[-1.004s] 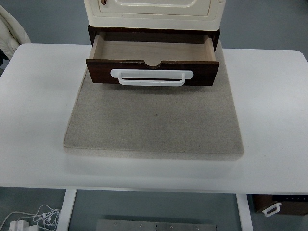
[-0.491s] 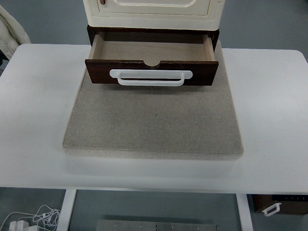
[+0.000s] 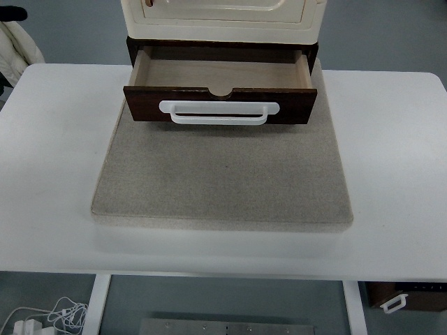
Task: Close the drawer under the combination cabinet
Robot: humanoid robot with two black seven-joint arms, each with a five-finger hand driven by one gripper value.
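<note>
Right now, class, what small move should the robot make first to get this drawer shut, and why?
Probably bring a hand in toward the dark brown wooden drawer, in front of its white plastic handle: the drawer stands pulled out under the cream cabinet, and no hand is over the table.

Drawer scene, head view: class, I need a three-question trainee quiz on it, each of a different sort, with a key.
1. True or false: the drawer is fully shut.
2. What colour is the handle? A white, B black, C red.
3. Fill in: the cabinet stands on a grey ____ on the table.

Key: 1 false, it stands pulled out and looks empty. 2 A. 3 mat.
</note>
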